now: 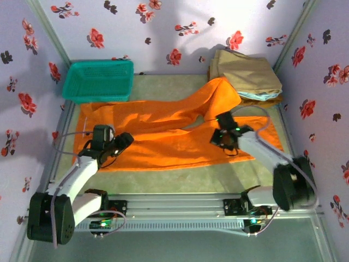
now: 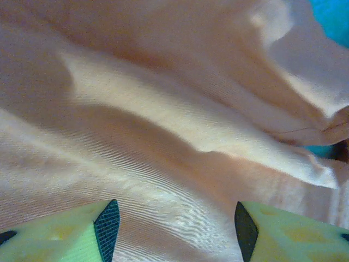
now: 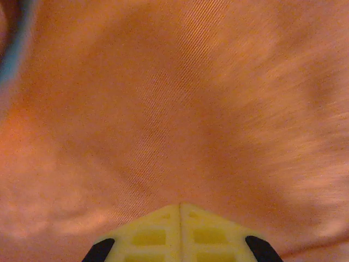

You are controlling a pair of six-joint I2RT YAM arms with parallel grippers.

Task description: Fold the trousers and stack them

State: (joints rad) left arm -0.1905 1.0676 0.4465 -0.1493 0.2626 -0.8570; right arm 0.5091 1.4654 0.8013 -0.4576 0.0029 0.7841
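The bright orange trousers [image 1: 163, 131] lie spread flat across the table, with one leg bent up toward the back right. My left gripper [image 1: 127, 140] hovers over their left part. In the left wrist view it [image 2: 174, 218] stands open, with rumpled cloth [image 2: 163, 120] lying below the gap and nothing between the fingers. My right gripper [image 1: 219, 137] is down on the right part of the trousers, near the bend of the leg. In the right wrist view it [image 3: 180, 206] is shut, tips together against the orange cloth [image 3: 174, 109]; no fold shows between them.
A teal basket [image 1: 98, 81] stands at the back left, touching the trousers' edge. A tan folded garment [image 1: 245, 71] tops a pile at the back right, over light blue and brown ones [image 1: 262, 98]. Floral walls close three sides. The arms' rail [image 1: 174, 207] runs along the front.
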